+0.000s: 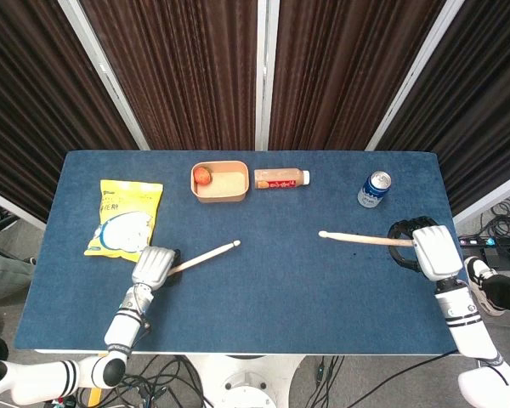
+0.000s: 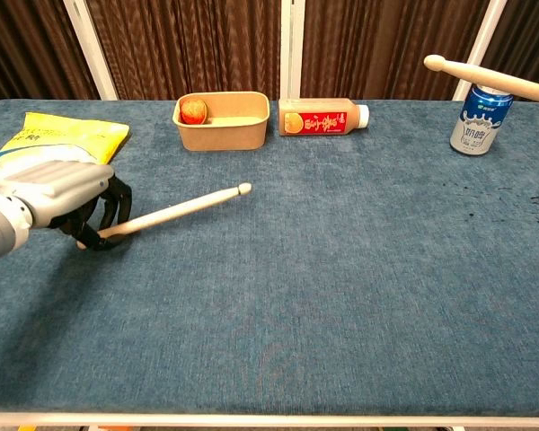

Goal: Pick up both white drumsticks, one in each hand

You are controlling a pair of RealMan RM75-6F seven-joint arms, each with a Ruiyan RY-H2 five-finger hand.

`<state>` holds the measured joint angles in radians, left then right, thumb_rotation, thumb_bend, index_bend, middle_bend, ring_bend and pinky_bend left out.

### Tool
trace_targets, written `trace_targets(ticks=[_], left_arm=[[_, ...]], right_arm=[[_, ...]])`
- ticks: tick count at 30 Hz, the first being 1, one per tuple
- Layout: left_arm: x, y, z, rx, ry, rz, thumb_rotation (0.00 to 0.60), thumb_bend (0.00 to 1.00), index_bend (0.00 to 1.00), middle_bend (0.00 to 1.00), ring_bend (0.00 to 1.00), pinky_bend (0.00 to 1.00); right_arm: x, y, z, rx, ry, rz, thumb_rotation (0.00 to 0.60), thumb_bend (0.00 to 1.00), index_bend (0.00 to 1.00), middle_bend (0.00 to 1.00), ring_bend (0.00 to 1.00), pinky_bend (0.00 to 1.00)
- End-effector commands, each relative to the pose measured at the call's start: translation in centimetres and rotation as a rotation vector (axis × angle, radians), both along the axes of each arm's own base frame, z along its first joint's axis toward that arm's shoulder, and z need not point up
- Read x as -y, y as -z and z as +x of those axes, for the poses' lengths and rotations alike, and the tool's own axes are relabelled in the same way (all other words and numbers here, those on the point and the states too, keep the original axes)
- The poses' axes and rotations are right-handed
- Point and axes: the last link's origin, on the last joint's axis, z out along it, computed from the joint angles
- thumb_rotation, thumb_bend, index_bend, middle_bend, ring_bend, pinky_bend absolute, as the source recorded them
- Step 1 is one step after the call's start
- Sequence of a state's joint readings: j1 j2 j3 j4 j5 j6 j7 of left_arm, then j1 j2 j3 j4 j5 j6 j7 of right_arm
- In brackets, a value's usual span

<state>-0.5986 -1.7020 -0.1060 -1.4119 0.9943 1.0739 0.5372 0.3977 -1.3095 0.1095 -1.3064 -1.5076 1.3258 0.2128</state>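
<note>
Setting: blue cloth-covered table [image 1: 263, 289] in front of dark brown curtains split by pale vertical posts.
Far left: yellow snack bag [image 1: 124, 218] lies flat near the table's left edge; in the chest view its corner shows just behind the left hand.
Left hand [image 1: 154, 267]: low at the near left of the table, back of the hand up, fingers curled around the butt end of the left drumstick [image 1: 206, 256].
Left drumstick: pale stick running from the hand up and rightward, its rounded tip pointing toward the table's middle; the chest view [image 2: 180, 211] shows the tip raised off the cloth with a shadow beneath, the dark fingers [image 2: 108, 215] wrapped under the shaft.
Back centre: tan rectangular tray [image 1: 229, 191] holds a small red fruit [image 1: 202, 176] in its left corner; just beside its right end an orange juice bottle [image 1: 280, 178] lies on its side, white cap to the right.
Back right: blue drink can [image 1: 374, 189] stands upright.
Right drumstick [image 1: 361, 239]: held level well above the table, tip pointing left; the chest view shows only its tip half [image 2: 485, 78], crossing in front of the can's top and running out of the right edge.
Right hand [image 1: 432, 248]: at the table's right edge, back up, fingers closed around the stick's butt end. Only the head view shows it.
</note>
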Motion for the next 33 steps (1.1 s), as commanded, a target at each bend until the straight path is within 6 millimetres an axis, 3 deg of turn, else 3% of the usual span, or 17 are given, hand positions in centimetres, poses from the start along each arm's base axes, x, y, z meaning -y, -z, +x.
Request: trace_targets(ticks=[1, 8, 13, 18, 23, 33], left_arm=[[-0.5, -1.5, 0.0, 0.141, 0.025, 0.0, 0.6, 0.48, 0.62, 0.69, 0.69, 0.81], [-2.0, -3.5, 2.3, 0.391, 0.093, -0.006, 0.6, 0.48, 0.63, 0.7, 0.69, 0.82], [-2.8, -4.1, 4.9, 0.519, 0.17, -0.048, 0.6, 0.48, 0.63, 0.7, 0.69, 0.82], [-3.1, -4.1, 7.1, 0.592, 0.23, -0.09, 0.6, 0.48, 0.63, 0.7, 0.69, 0.82], [-3.1, -3.6, 8.6, 0.623, 0.266, -0.118, 0.6, 0.48, 0.63, 0.7, 0.69, 0.82], [-3.1, -3.5, 10.0, 0.66, 0.302, -0.147, 0.6, 0.48, 0.63, 0.7, 0.69, 0.82]], right_arm=[[-0.8, 0.9, -0.1, 0.042, 0.009, 0.037, 0.6, 0.77, 0.71, 0.63, 0.46, 0.38], [-2.0, 4.6, 1.5, 0.231, 0.009, 0.162, 0.6, 0.78, 0.73, 0.64, 0.47, 0.38], [-1.9, 7.9, 4.7, 0.449, -0.009, 0.24, 0.6, 0.82, 0.74, 0.64, 0.48, 0.39], [-1.6, 10.8, 7.7, 0.552, -0.015, 0.307, 0.6, 0.84, 0.74, 0.64, 0.48, 0.39], [-1.3, 12.9, 10.2, 0.614, -0.021, 0.335, 0.6, 0.84, 0.74, 0.64, 0.48, 0.39], [-0.4, 15.0, 12.8, 0.647, -0.042, 0.323, 0.6, 0.85, 0.74, 0.64, 0.48, 0.39]])
